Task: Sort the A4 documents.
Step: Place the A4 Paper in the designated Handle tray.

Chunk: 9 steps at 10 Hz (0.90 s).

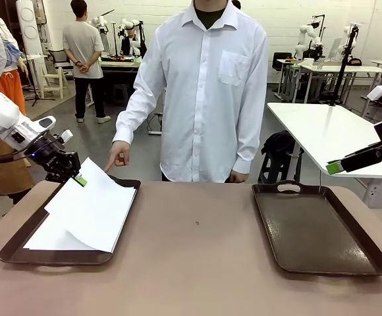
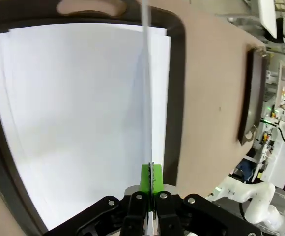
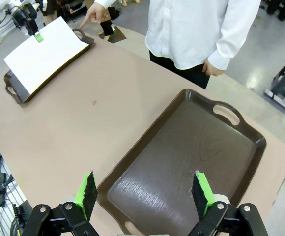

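My left gripper [image 1: 74, 176] is clamped on the left long edge of the top sheet [image 1: 95, 205], one of the A4 documents. The green pads [image 2: 149, 178] are pressed together with the paper's edge running straight out between them in the left wrist view. That sheet is lifted at the gripped left edge and slopes down away from the gripper toward the right side of the left tray [image 1: 20, 253].

Directly below the gripper, the dark brown left tray holds the remaining A4 documents [image 2: 73, 123], a slightly fanned pile of white sheets that covers nearly all of the tray floor, leaving just the rim and handle cut-outs showing.

Just beyond the gripper, on the far side of that tray, the person's hand [image 1: 117, 157] points a finger down at the tray's far edge, close to the lifted sheet. I can't tell whether it touches the paper. Their other hand [image 3: 212, 67] hangs at their side.

My right gripper [image 3: 145, 191] hangs with its fingers spread wide and nothing between them, above the near end of the right tray [image 3: 191, 147]. That tray, right beneath the fingers, is bare dark brown inside. It lies well apart from my left gripper, across the tan table [image 1: 197, 263].
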Each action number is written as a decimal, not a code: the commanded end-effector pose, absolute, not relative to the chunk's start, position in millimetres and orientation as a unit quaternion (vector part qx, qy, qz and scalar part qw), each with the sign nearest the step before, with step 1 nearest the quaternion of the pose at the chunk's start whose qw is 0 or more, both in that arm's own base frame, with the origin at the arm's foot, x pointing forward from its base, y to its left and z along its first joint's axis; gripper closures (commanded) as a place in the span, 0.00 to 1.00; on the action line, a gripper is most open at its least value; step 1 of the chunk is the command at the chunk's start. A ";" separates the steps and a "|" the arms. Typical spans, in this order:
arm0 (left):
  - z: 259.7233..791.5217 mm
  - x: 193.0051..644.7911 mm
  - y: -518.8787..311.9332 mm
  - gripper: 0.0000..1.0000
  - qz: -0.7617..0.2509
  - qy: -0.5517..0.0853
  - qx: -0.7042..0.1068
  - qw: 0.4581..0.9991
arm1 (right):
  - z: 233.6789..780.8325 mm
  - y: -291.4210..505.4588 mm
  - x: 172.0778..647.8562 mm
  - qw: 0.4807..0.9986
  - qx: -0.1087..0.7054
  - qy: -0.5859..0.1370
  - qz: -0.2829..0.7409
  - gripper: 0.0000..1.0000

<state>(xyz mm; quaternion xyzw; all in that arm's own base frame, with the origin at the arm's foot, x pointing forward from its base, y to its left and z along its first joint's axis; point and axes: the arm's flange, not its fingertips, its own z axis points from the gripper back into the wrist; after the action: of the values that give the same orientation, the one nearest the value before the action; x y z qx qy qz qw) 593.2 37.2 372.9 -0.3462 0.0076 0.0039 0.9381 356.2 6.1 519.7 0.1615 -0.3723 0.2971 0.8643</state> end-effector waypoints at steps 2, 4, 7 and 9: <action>370.1 602.7 42.1 0.99 0.032 0.015 -0.284 0.958 | 519.0 6.4 356.5 0.864 0.163 -0.372 0.297 0.00; 362.4 607.8 40.3 0.99 0.033 0.020 -0.262 0.964 | 519.0 6.4 356.5 0.864 0.163 -0.372 0.297 0.00; 346.3 612.1 40.6 0.99 0.035 0.007 -0.245 0.969 | 519.0 6.4 356.5 0.864 0.163 -0.372 0.297 0.00; 345.0 613.4 42.5 0.99 0.036 -0.005 -0.205 0.978 | 519.0 6.4 356.5 0.864 0.163 -0.372 0.297 0.00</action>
<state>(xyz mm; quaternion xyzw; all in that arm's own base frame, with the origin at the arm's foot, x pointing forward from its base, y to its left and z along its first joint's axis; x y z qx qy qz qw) 611.1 46.5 342.5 -0.2393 -0.0039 0.0240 0.9706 356.2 6.1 519.7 0.1615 -0.3723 0.2971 0.8643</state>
